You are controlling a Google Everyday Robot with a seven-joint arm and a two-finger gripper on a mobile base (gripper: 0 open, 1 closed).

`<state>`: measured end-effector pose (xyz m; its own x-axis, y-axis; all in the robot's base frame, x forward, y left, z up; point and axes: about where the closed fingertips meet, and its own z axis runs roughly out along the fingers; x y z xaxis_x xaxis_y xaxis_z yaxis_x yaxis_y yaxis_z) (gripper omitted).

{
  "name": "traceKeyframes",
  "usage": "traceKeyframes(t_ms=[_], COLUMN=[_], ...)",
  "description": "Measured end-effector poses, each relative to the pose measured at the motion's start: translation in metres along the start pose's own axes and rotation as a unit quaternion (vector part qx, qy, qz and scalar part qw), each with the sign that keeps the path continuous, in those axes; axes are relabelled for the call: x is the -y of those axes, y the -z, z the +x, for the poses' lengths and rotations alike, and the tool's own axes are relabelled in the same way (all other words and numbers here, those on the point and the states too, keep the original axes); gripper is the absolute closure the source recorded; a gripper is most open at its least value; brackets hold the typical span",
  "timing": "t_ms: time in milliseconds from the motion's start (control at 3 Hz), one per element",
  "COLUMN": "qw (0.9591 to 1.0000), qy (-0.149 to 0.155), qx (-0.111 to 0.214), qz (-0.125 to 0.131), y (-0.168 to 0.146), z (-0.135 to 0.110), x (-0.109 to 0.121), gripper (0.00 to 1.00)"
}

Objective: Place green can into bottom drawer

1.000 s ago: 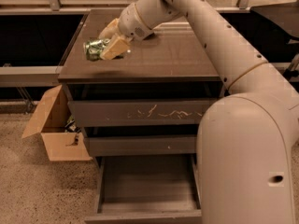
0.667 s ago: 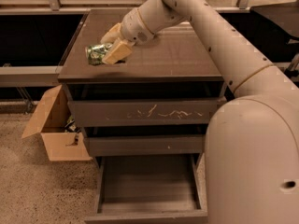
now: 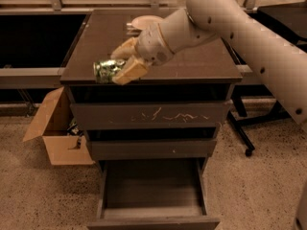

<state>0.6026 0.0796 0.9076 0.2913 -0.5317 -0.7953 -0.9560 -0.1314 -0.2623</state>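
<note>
The green can (image 3: 106, 70) lies sideways between the tan fingers of my gripper (image 3: 121, 63), which is shut on it. It hangs over the front left edge of the dark cabinet top (image 3: 201, 63). My white arm reaches in from the upper right. The bottom drawer (image 3: 152, 195) is pulled open below, and its inside is bare. The scratched top drawer (image 3: 148, 115) and the middle drawer (image 3: 151, 148) are closed.
A pale round bowl (image 3: 144, 21) sits at the back of the cabinet top. An open cardboard box (image 3: 58, 128) stands on the floor left of the cabinet. A black wheeled stand (image 3: 249, 128) is at the right.
My gripper has carried the green can from the cabinet top's left side forward to its front edge.
</note>
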Motion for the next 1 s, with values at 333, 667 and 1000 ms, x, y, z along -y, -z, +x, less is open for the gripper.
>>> traceKeyframes(t_ms=[333, 667, 1000], qw=[0.9998, 0.9987, 0.9936], qy=[-0.016, -0.05, -0.112], qx=[-0.005, 0.005, 0.011], qz=[-0.011, -0.003, -0.006], y=[-0.009, -0.024, -0.061], z=[0.015, 0.04, 0.091], x=[-0.036, -0.072, -0.116], gripper=[1.0, 1.0, 1.0])
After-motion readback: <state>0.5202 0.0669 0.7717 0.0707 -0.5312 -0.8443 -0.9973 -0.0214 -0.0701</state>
